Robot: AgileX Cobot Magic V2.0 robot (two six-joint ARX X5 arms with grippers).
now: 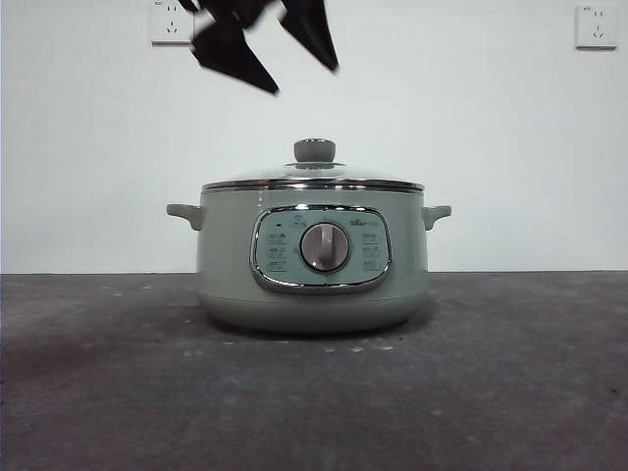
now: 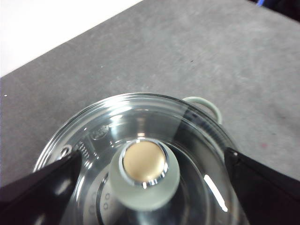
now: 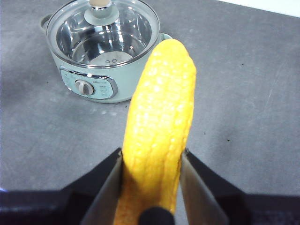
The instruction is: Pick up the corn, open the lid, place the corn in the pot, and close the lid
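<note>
The sage-green pot stands at the middle of the table with the glass lid shut on it. My left gripper hangs open a little above the lid's green knob. In the left wrist view the knob lies between the spread jaws of that gripper, which touch nothing. My right gripper is shut on the yellow corn, held up in the air in front of the pot and well apart from it. Through the lid the pot's steel inside looks bare.
The pot has two small side handles and a grey dial facing the front. Two wall sockets are on the white wall behind. Grey tabletop spreads around the pot on all sides.
</note>
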